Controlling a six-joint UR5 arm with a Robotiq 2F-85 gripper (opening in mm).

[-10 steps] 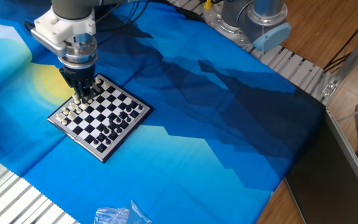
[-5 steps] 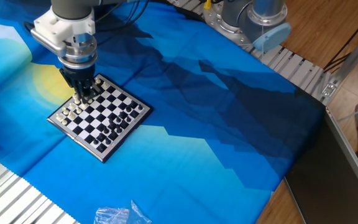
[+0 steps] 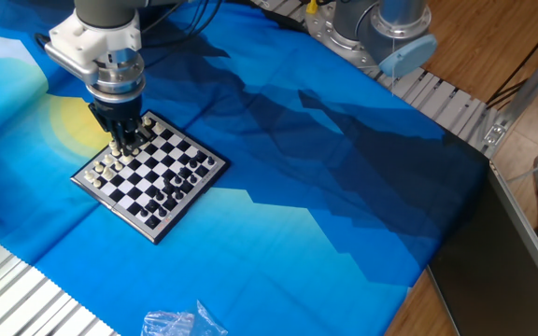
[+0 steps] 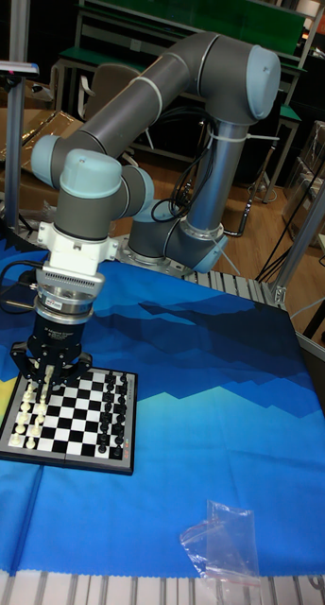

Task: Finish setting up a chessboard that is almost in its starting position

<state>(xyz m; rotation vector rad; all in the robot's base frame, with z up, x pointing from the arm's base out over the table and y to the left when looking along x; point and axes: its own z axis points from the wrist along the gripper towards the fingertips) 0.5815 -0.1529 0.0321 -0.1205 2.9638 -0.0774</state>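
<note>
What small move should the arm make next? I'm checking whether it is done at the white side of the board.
Probably a short, straight lift. The gripper sits low over the white pieces at the chessboard edge; whether it holds a piece can't be seen, so rising clear of neighbours seems safest.

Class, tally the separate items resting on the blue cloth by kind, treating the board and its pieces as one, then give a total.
chessboard: 1
clear plastic bag: 1
Total: 2

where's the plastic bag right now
The clear plastic bag lies crumpled on the blue cloth at the table's near edge, apart from the chessboard, bottom edge in the fixed view.
</note>
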